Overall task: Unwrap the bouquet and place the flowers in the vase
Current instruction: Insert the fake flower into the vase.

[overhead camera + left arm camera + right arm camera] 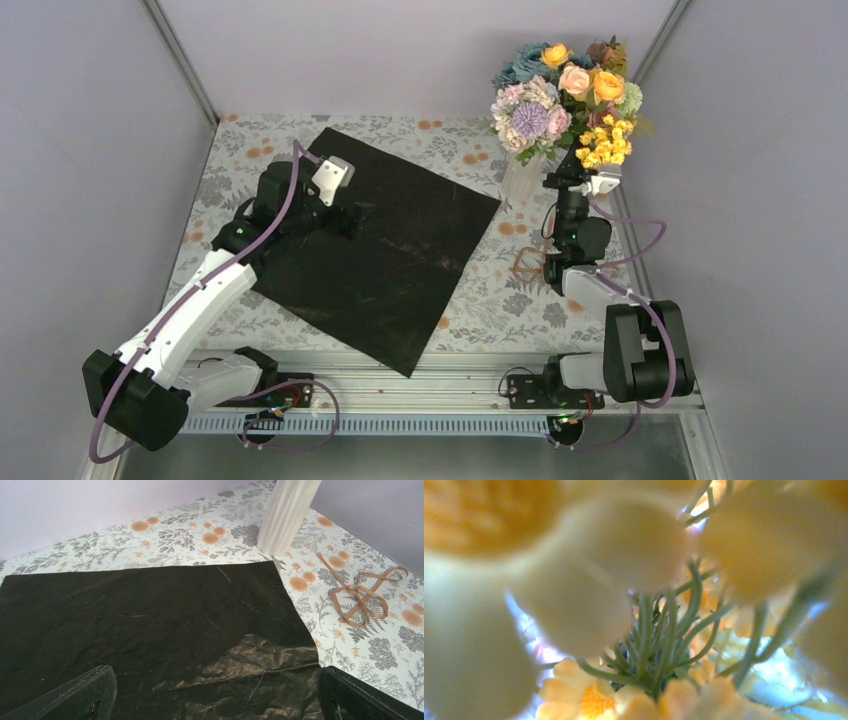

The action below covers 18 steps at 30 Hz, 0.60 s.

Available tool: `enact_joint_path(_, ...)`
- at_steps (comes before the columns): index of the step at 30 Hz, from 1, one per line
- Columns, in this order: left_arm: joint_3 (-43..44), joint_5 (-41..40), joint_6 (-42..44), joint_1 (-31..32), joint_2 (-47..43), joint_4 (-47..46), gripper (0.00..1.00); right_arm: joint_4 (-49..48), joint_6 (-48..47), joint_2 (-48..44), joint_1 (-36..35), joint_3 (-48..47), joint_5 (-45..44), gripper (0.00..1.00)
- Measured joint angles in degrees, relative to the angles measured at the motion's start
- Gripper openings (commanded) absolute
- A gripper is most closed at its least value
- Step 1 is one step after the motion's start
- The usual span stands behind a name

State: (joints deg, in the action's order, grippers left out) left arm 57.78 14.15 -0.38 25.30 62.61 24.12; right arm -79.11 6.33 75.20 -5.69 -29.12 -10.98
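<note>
Flowers jam the R wrist lens; bunch stands in vase at desk's far-R corner. R tool closed just below blooms, can't tell if on a stem; L tool wide open, empty, over flat black sheet. Best, I reckon: back R tool off slow & straight so vase doesn't tip.

floral-print tablecloth covering the table top (orange blooms and grey fern sprays on a pale ground). brown ribbon, loose and looped, lying flat on the cloth toward the right side. plain grey walls on three sides; aluminium rail along the near edge.
</note>
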Motion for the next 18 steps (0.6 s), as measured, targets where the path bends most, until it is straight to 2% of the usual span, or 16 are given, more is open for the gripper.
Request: enact_joint_path(18,0.0,-0.6,1.0,-2.7,-0.2,0.0,1.00,2.1,-0.9,8.1,1.8,-7.8,1.9,0.04)
